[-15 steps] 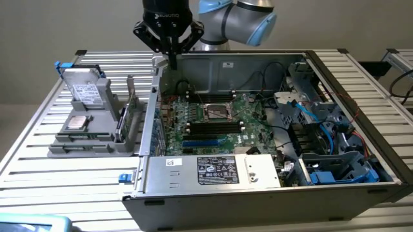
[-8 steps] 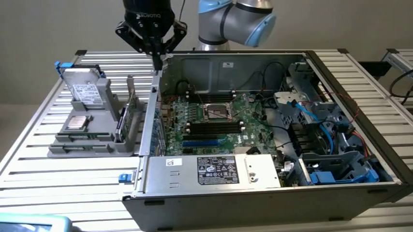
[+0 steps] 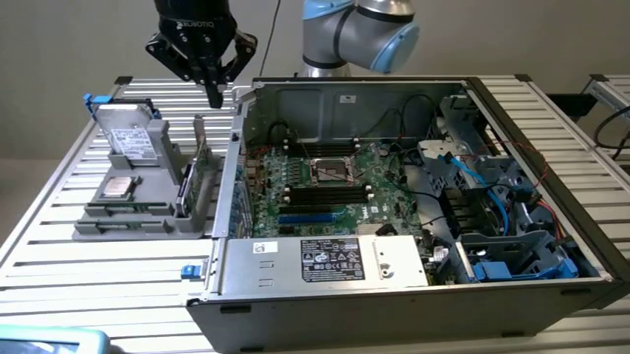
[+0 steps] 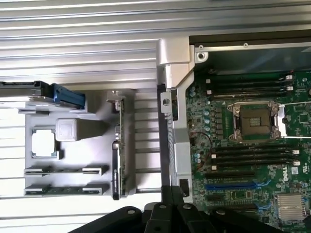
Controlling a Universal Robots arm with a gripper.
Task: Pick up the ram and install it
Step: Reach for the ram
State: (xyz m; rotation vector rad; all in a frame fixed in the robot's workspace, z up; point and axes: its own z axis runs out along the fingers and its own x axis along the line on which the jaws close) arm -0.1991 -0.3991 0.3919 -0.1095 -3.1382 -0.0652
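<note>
The ram (image 4: 63, 190), a thin green circuit-board stick, stands on edge in a front slot of a grey plastic parts fixture (image 4: 92, 155). A second, similar slot lies just beside it; whether that one also holds a stick is hard to tell. A taller green expansion card (image 4: 120, 145) stands upright at the fixture's edge, near the ram, and a square silver processor chip (image 4: 43, 144) lies in the fixture's middle. The black two-fingered pincer (image 3: 212, 96) hangs above the fixture's far end, closed and holding nothing. Beside the fixture, on the slatted aluminium table (image 3: 59, 243), lies an open grey metal computer case (image 3: 325, 96) with a green motherboard (image 4: 199, 145).

Risks, as a judgement: descending with the pincer closed would jab the ram rather than straddle it. A sideways drift could strike the expansion card. A loose or tilted grip could let the stick slip or meet the black memory slots (image 4: 252, 160) crooked.
</note>
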